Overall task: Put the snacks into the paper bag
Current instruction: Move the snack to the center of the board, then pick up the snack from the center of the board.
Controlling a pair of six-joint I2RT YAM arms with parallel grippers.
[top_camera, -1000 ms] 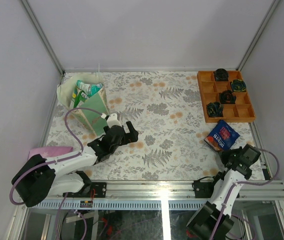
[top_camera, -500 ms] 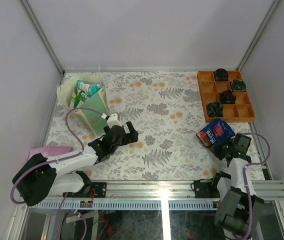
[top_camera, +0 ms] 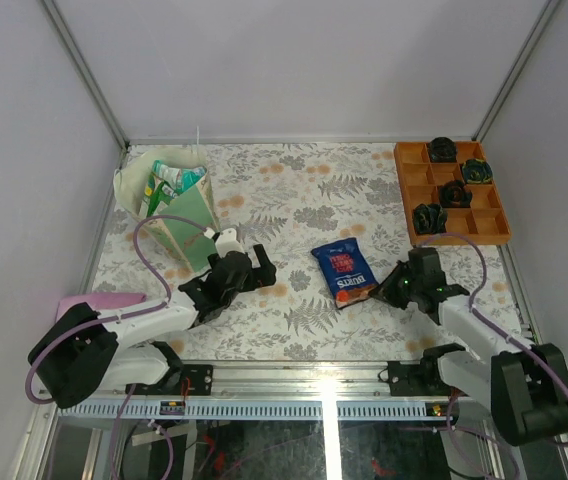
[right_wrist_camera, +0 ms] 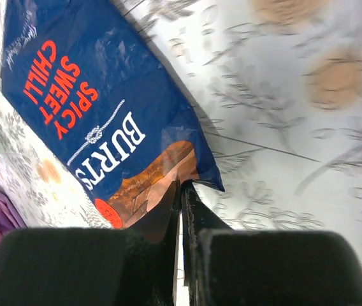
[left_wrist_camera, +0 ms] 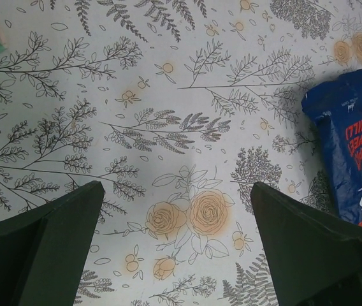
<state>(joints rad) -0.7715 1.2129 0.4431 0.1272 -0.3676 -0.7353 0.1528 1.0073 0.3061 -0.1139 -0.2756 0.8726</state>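
At the middle of the counter (top_camera: pixel 304 195), we found the blue BURTS crisp bag (top_camera: pixel 344 272) pinched at its near-right end by the right pincer (top_camera: pixel 396 287), long axis running far-left to near-right. The left pincer (top_camera: pixel 254 262), spread wide, sat nearer the paper bag (top_camera: pixel 169 195), far left.

Crisp bag (left_wrist_camera: pixel 350 150) partly beyond wrist-view edge

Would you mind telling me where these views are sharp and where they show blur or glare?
Top external: sharp, evenly lit, bright glare on the metal front rail. Left wrist: floral tablecloth crisp, the dark left gripper at the bottom corners soft. Right wrist: lettering on the blue BURTS crisp bag legible, cloth beside it smeared, the right gripper out of focus.
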